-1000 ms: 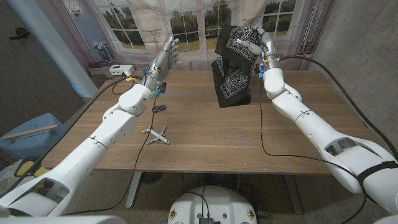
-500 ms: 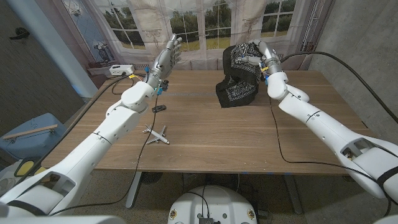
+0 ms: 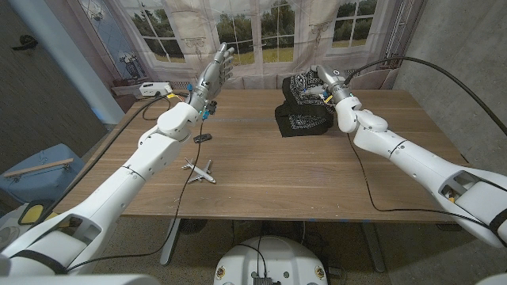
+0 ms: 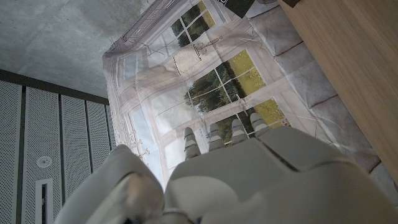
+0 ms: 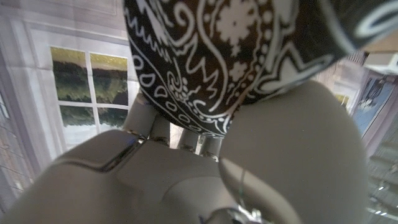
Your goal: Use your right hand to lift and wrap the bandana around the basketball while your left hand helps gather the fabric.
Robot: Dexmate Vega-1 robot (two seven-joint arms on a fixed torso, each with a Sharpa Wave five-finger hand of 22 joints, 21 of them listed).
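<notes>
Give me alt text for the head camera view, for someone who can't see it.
The robot's right hand grips a black patterned bandana heaped at the far side of a wooden table. Its left hand is raised with fingers apart, holding nothing. A small toy airplane lies nearer the front, toward the left.

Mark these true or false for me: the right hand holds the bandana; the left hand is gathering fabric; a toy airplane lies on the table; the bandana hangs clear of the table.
1. The right hand holds the bandana. True.
2. The left hand is gathering fabric. False: it is raised and open, apart from the cloth.
3. A toy airplane lies on the table. True.
4. The bandana hangs clear of the table. False: its lower part lies heaped on the tabletop.
</notes>
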